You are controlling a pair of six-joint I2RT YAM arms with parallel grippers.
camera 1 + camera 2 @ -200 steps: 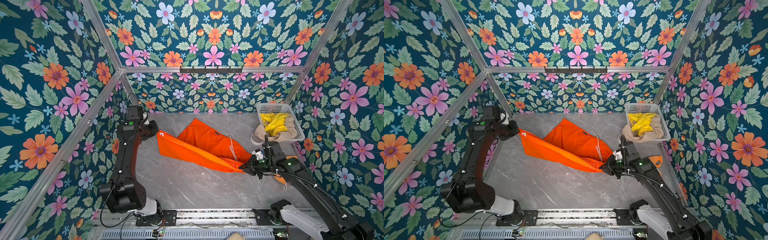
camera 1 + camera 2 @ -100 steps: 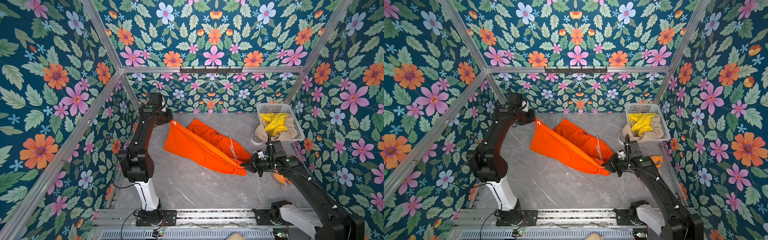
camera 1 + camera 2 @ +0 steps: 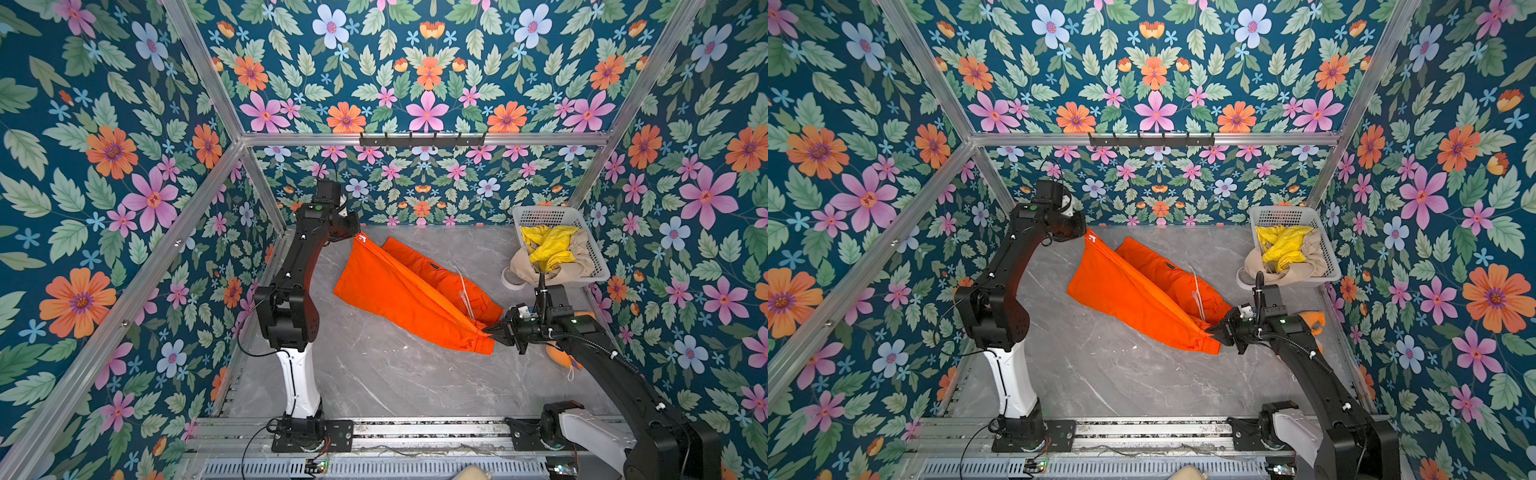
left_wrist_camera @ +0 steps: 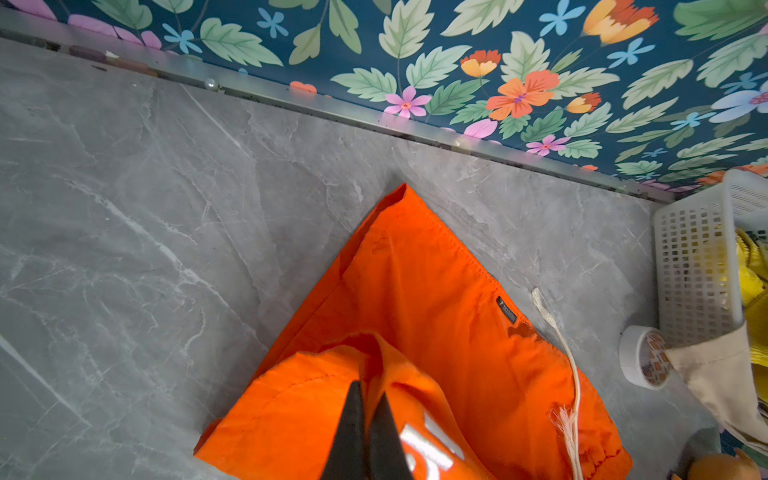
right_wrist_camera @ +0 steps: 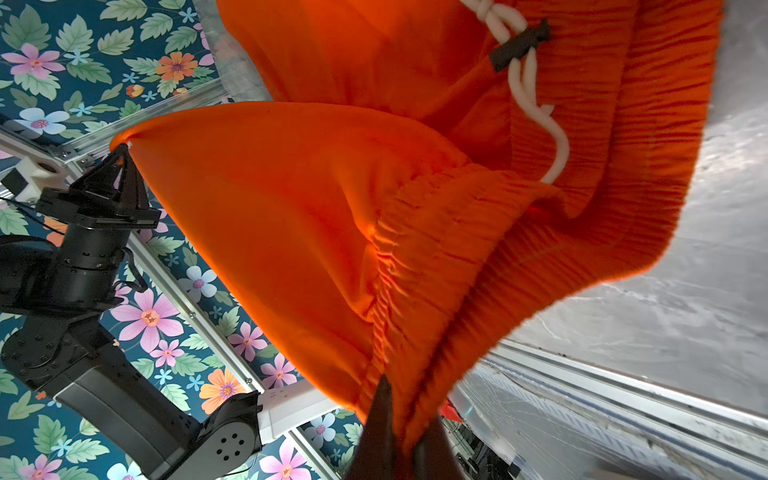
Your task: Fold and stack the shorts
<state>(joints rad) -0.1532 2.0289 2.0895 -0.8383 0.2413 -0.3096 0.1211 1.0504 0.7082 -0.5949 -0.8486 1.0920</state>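
While the orange shorts (image 3: 399, 291) hang stretched on a slant between the two arms, the left gripper (image 3: 358, 236) is pinched shut on a leg corner raised near the back wall. The right gripper (image 3: 491, 332) is clamped on the gathered elastic waistband, low on the right side. The other leg lies on the grey marble bench (image 3: 374, 382), with the white drawstring (image 3: 464, 291) trailing over it. The bench is bare along its left side and across the whole front, as far as the metal rail (image 3: 415, 428). Flowered walls close in the other three sides, and the left gripper has little room behind it. In the back right corner a white basket (image 3: 540, 214) holds the yellow shorts (image 3: 548, 247) on top of the beige shorts (image 3: 525, 268), which spill over its near rim. A roll of tape (image 3: 510, 277) sits on the bench just beside the basket, between it and the orange shorts. An orange plush toy (image 3: 559, 358) lies by the right wall, partly hidden behind the right arm and close to its wrist.
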